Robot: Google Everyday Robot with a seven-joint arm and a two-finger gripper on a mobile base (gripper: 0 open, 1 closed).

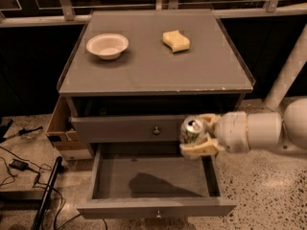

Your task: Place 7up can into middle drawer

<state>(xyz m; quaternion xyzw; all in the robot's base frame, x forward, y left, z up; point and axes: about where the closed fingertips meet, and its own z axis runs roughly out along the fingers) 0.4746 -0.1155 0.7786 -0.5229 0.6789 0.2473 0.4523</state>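
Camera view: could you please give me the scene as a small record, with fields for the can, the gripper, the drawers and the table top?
7up can: held over the right rear part of the open drawer, not yet inside
gripper: in front of the drawers, right side; fingers closed on the can
middle drawer: pulled out, floor bare
upper drawer: no tray floor showing
table top: white bowl left, yellow sponge right

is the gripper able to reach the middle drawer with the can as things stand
Likely yes: the gripper, holding the 7up can, hangs just above the pulled-out middle drawer, nothing between.
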